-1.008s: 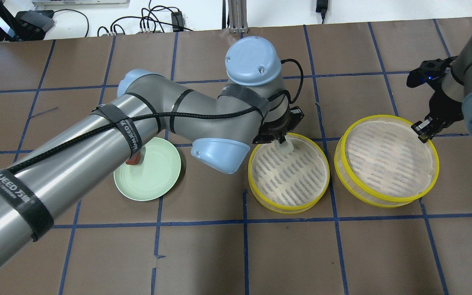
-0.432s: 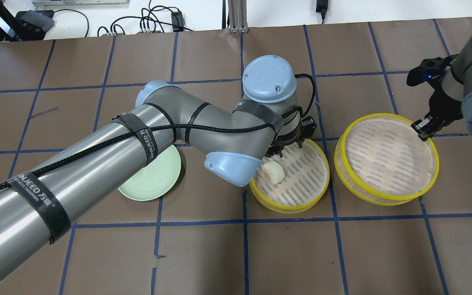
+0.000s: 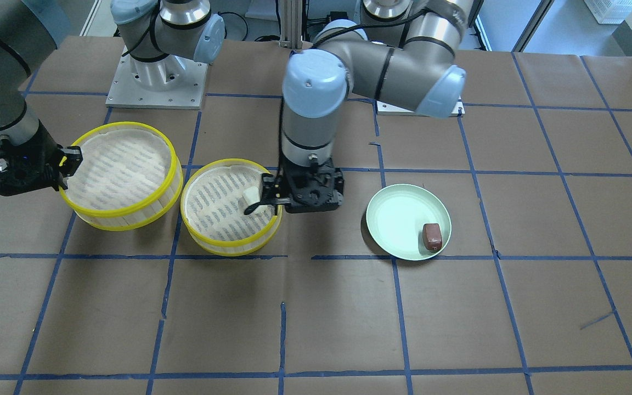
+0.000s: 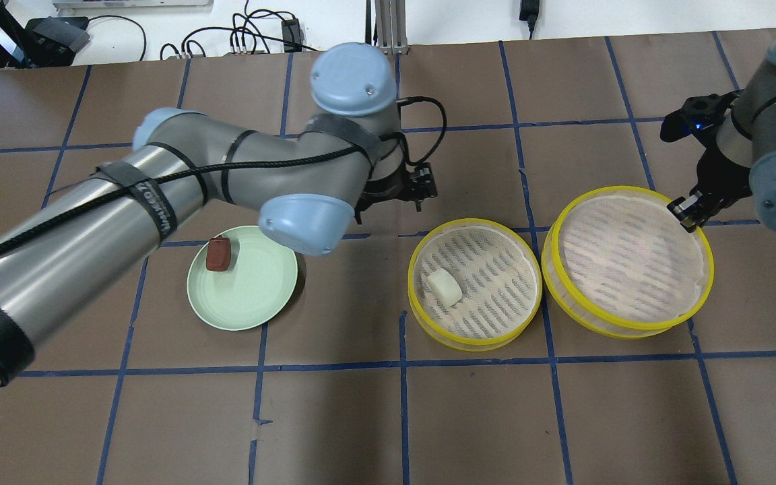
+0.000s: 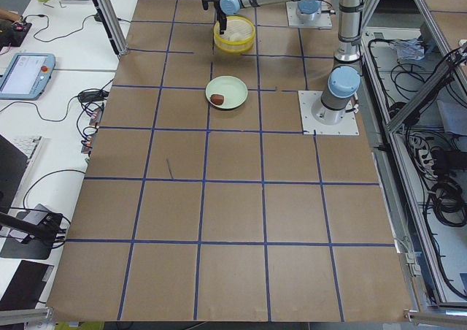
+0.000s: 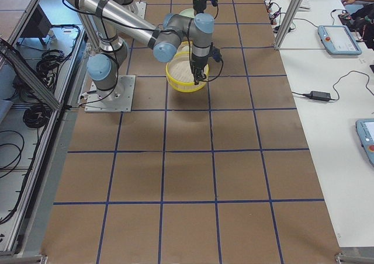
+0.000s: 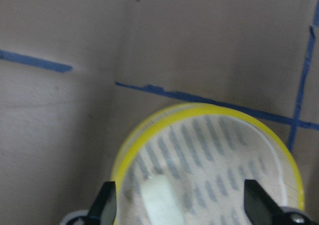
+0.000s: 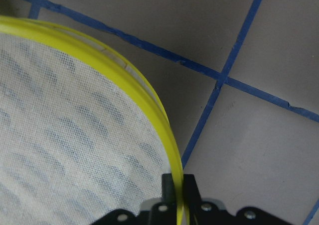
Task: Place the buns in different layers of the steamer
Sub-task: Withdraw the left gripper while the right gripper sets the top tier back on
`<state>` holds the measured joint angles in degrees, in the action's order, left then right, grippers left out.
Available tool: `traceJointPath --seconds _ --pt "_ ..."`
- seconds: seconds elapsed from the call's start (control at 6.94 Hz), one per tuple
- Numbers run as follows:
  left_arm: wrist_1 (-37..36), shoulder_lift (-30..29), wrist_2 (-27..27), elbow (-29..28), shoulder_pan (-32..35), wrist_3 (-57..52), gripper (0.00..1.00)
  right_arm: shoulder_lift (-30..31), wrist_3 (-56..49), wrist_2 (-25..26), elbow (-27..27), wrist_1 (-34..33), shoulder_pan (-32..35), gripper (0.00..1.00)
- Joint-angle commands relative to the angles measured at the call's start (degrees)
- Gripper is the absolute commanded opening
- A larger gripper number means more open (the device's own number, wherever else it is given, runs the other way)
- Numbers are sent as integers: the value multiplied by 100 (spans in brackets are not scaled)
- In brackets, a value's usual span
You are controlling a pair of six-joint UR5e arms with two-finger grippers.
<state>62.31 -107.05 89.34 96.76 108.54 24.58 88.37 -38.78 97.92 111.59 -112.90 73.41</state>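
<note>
Spread wide and carrying nothing, the left gripper point(image 7: 180, 207) hangs over the brown paper worktop point(image 4: 334, 417), just off the rim of the middle steamer tray point(image 4: 496, 283) on its far, plate-ward side. Its wrist camera looks down past both fingertips point(image 7: 106, 205) onto that tray's perforated liner. The white bun point(image 4: 444, 288) lies on the liner, near the rim on the plate side, touching nothing else. Toward the right-hand end of the worktop, the right gripper point(image 8: 178, 185) is pinched on the yellow rim of the second steamer tray point(image 4: 624, 256) at its far right side, one finger inside the rim and one outside. The two trays sit just beside each other, roughly midway between the robot's edge and the operators' edge. The reddish-brown bun point(image 4: 217, 254) rests on the pale green plate point(image 4: 253, 289), close to the rim on the side away from the trays, toward the left-hand end. Seen from above, the left arm point(image 4: 159, 195) crosses that end, and its blue elbow cap covers a slice of the plate's far rim. From across the table, the left wrist hides a bit of the middle tray's rim. Blue tape lines point(image 4: 401, 364) grid the paper, and cables point(image 4: 253, 37) lie on the white surface beyond the far edge.
</note>
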Motion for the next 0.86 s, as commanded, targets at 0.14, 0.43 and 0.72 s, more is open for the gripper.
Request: traceJointPath --seconds 0.14,0.43,0.72 --pt "369 131 513 578 -1831 -2402 100 -179 1795 -26 -93 -75 1471 0" --pt "370 -17 880 800 -1959 -2370 100 -539 2459 -10 -269 -154 2236 0" --pt "308 -333 1085 818 -1959 -2335 100 -637 2577 70 -261 -189 2389 0"
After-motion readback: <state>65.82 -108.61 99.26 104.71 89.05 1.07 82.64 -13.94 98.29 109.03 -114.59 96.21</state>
